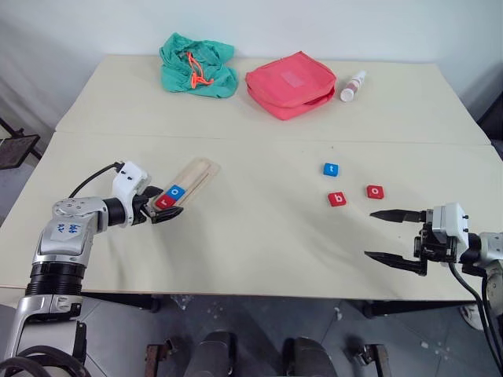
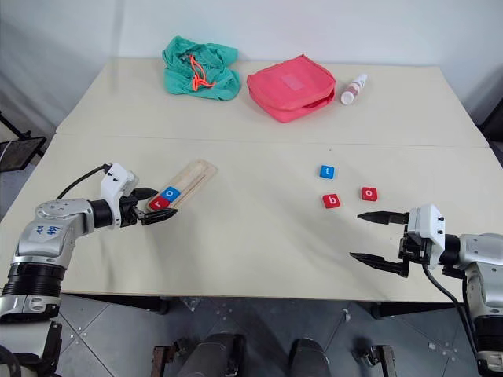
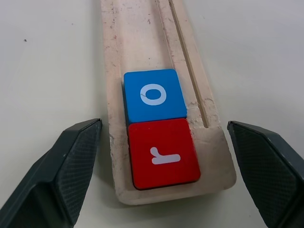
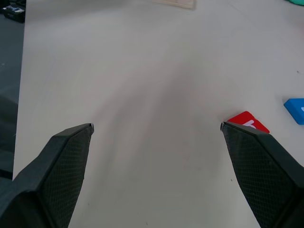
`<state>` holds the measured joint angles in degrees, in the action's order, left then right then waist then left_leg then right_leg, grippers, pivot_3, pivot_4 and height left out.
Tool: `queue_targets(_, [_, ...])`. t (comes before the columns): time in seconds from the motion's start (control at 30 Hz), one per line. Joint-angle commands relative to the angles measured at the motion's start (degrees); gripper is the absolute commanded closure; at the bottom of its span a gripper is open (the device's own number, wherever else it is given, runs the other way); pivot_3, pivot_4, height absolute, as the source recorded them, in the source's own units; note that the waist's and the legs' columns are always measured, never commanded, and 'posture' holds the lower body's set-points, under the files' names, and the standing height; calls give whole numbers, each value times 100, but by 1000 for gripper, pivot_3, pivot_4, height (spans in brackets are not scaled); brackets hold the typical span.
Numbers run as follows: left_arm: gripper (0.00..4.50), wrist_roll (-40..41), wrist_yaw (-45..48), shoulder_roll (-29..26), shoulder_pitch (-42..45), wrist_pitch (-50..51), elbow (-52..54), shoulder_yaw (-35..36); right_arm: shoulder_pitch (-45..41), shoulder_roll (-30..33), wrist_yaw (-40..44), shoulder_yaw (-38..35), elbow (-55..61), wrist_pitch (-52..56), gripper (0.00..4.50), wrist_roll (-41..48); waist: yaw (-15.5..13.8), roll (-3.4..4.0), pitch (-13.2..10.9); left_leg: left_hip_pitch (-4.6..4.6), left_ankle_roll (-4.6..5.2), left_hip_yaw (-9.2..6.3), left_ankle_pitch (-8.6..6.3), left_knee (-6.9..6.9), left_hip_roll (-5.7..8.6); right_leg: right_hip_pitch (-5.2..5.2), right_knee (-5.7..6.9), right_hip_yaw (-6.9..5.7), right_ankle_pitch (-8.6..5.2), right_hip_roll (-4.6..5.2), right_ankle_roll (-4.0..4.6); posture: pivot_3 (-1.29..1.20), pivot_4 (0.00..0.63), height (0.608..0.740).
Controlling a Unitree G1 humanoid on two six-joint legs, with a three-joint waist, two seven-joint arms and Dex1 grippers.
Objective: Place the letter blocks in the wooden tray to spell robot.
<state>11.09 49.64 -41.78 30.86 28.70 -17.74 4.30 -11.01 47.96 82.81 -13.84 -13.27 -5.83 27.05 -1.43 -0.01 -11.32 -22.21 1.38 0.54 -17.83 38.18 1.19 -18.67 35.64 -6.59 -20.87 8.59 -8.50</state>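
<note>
At the near edge of the tabletop point(image 1: 259, 251), the right tool point(image 1: 391, 234) was held clear of the surface with its two fingers spread wide and nothing between them, apparently kept ready for the loose blocks just beyond it. The left tool point(image 1: 161, 206) was set low at the near end of the wooden tray point(image 1: 196, 174), its fingers apart on either side of the tray and closed on nothing, a stance judged to suit lining up or steadying the tray rather than lifting it.

Two letter blocks were seated in the tray's slot, touching each other: the red r point(image 3: 163, 153) at the end nearest the left tool and the blue o point(image 3: 153, 94) next beyond it, so the word was begun from that end. The rest of the slot was left bare, presumably for the remaining three.

Well apart to the right, the red b point(image 1: 336, 199), the red o point(image 1: 375, 191) and, a little farther, the blue t point(image 1: 331, 169) lay flat and separate, not yet gathered. Along the far side, a green cloth bag point(image 1: 196, 67), a pink pouch point(image 1: 289, 83) and a small white bottle point(image 1: 352, 86) were left outside the work.
</note>
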Motion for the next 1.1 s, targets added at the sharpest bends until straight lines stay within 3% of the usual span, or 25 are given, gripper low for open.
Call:
queue_targets(0.03, [0,-136,-37,-15,-5,82,3,-179,-79,-30,-33,-28,0,-67,28,22,-3,0,0,0,0,0,0,0,0,0,0,0,0,0,0,0,150,740])
queue_targets(0.63, [0,-188,-254,63,-68,811,148,-350,-197,-112,-108,22,-92,-112,28,-92,-8,3,2,8,0,1,1,5,1,9,1,7,0,0,0,0,150,740])
queue_targets(0.8, [1081,-160,-328,105,-113,599,115,-264,-293,-147,-117,62,-156,-132,0,-136,-3,3,2,9,0,2,1,4,1,8,0,8,0,0,0,0,150,740])
queue_targets(1.1, [1088,-55,35,61,-244,-488,132,-113,-377,-151,-138,119,-245,-162,0,-139,3,3,2,8,0,3,1,3,1,7,0,8,0,0,0,0,150,740])
